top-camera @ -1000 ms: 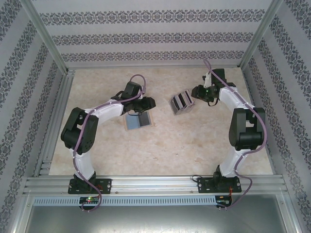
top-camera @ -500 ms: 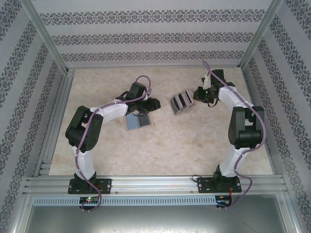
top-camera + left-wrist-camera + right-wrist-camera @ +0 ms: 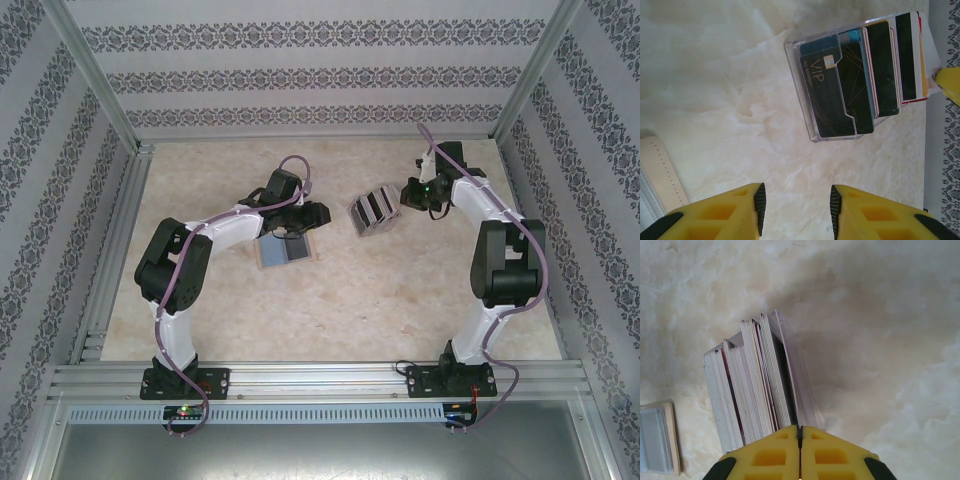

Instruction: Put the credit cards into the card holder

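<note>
**Two arms at the cards: right jaws now shut, left still spread**

Within the last second the right gripper [image 3: 800, 432] has drawn its yellow jaws fully together, so that the seam between them is a thin line. They sit at the end of the clear acrylic stepped stand [image 3: 794, 70], in line with the gap between the last card and the stand's clear wall. Whether a card edge is nipped in that seam cannot be told. The left arm has swung a little toward the middle. The left gripper [image 3: 797, 197] hangs over the pale marbled worktop [image 3: 400, 300] with its jaws parted and nothing between them.

The credit cards [image 3: 885, 65] stand packed in rows in the stand, near the middle of the worktop. A flat grey-blue sleeve with a cream stitched border [image 3: 285, 250] lies just beside the left gripper, apart from the stand. Which of the two the task means as the holder is not settled here. As a judgement, the closing reads either as a pinch to lift one card out or as a closed tip for pressing cards home.

One label can be read: the front black card with fine gold lines [image 3: 832, 95] carries "VIP" in pale letters. The smaller line under it begins "NO." and is otherwise too small to make out. The cards behind show dark magnetic stripes and no legible writing.
</note>
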